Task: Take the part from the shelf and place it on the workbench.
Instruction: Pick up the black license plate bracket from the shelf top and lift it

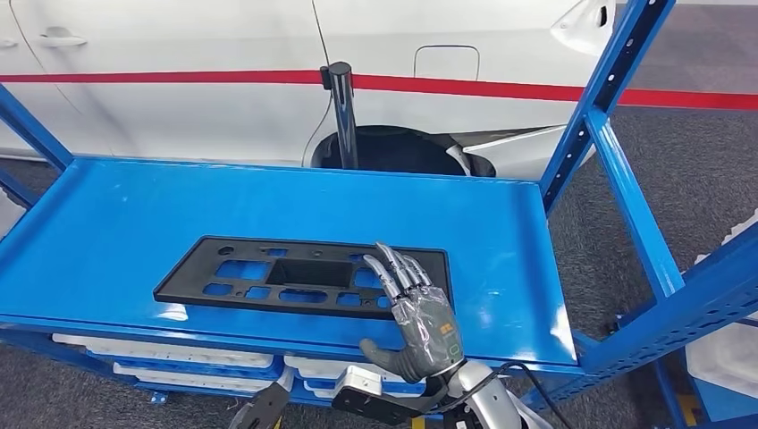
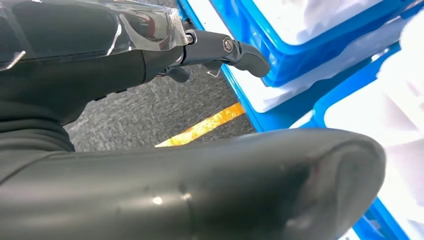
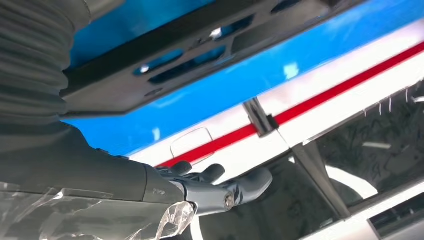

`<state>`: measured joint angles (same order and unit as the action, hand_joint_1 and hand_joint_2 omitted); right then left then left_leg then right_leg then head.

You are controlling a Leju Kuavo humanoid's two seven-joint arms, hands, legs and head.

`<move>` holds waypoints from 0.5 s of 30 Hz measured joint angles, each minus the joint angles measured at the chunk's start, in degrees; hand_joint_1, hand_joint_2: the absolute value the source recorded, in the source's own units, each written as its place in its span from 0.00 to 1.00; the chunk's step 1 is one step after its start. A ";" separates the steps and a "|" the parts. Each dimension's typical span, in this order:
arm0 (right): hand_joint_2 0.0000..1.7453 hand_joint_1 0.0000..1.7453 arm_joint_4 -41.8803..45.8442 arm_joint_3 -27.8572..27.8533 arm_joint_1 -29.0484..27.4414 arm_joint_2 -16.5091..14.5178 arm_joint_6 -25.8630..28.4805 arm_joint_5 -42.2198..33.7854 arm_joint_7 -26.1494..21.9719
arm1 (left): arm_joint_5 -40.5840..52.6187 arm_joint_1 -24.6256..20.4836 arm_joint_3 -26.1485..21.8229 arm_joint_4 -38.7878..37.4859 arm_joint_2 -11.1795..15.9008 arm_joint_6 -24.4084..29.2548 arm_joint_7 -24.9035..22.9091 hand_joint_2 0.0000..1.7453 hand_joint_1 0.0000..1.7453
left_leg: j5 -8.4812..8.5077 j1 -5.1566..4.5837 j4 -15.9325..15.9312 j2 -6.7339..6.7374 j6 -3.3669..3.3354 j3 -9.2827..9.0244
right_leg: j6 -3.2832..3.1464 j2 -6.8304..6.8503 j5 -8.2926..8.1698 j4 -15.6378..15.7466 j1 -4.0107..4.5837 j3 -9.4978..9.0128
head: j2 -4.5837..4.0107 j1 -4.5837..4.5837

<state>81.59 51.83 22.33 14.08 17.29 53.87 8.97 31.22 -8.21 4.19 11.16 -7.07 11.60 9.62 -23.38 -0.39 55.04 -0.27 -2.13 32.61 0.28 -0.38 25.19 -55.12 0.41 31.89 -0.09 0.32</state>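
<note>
A flat black plastic part (image 1: 295, 277) with several cut-outs lies in the middle of the blue shelf top (image 1: 116, 223). My right hand (image 1: 420, 313) reaches in over the shelf's front edge. Its fingers (image 1: 398, 268) are stretched out straight over the part's right end and its thumb points left; whether they touch the part I cannot tell. The right wrist view shows the part (image 3: 165, 75) on the blue shelf (image 3: 240, 95), with the right hand (image 3: 200, 187) holding nothing. My left hand (image 1: 259, 409) hangs below the shelf's front edge, empty, its fingers (image 2: 225, 50) extended in the left wrist view.
A white car stands close behind the shelf, with a black post (image 1: 342, 107) holding a red barrier belt at the shelf's back edge. A blue upright (image 1: 608, 107) rises at the right. Blue bins with white parts (image 1: 179, 362) fill the lower level.
</note>
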 joint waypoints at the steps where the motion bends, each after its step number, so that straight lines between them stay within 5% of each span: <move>1: 1.00 0.00 -0.13 0.11 0.05 -0.03 -0.23 -0.22 -0.06 | -0.11 -0.05 0.16 0.02 0.05 0.01 -0.02 0.00 0.00 | -0.12 -0.14 -0.37 0.04 -0.08 -0.11 | 0.22 0.04 0.03 0.04 0.01 0.04 | 0.00 -0.01; 4: 1.00 0.00 -0.45 0.41 0.31 -0.05 -0.56 -0.63 -0.08 | -0.56 -0.11 0.43 0.10 0.22 0.04 -0.04 0.00 0.00 | 0.35 0.30 -1.17 0.07 -0.56 -0.65 | 1.09 0.09 0.83 -0.80 -0.04 0.21 | 0.01 -0.06; 8: 1.00 0.00 -1.24 0.86 0.41 0.03 -0.70 -0.55 0.90 | -1.09 -0.34 1.29 0.18 0.36 0.10 -0.13 0.00 0.00 | 0.63 0.76 -1.67 0.10 -1.00 -1.11 | 2.28 0.09 7.08 -14.02 -0.61 6.54 | 0.00 -0.26; 10: 1.00 0.00 -2.08 1.02 0.40 0.07 -0.72 -0.07 2.36 | -1.67 -0.33 1.65 0.19 0.42 0.07 -0.21 0.00 0.00 | 0.53 0.91 -1.62 0.04 -0.88 -1.15 | 2.79 0.11 6.77 -16.49 -1.11 8.20 | 0.00 -0.27; 13: 1.00 0.00 -3.41 1.08 0.47 0.20 -0.62 0.43 4.31 | -2.62 -0.34 2.28 0.23 0.54 0.07 -0.23 0.00 0.00 | 0.03 1.24 -1.33 -0.09 -0.13 -1.49 | 3.38 0.16 0.81 -5.63 -1.69 3.32 | 0.00 -0.27; 15: 1.00 0.00 -4.27 1.04 0.58 0.26 -0.47 0.70 5.30 | -3.29 -0.40 2.87 0.29 0.65 0.14 -0.23 0.00 0.00 | -0.33 1.15 -1.07 -0.06 0.57 -1.53 | 3.04 -0.02 -0.91 -0.48 -1.69 1.00 | 0.00 -0.25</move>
<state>77.32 52.87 22.91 14.34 16.82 54.56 14.27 27.92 -8.60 7.07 11.45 -6.42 11.73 9.39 -23.71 0.76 53.98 -0.33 -1.55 31.08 3.32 -0.39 24.28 -55.59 -1.28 32.89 -0.09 0.07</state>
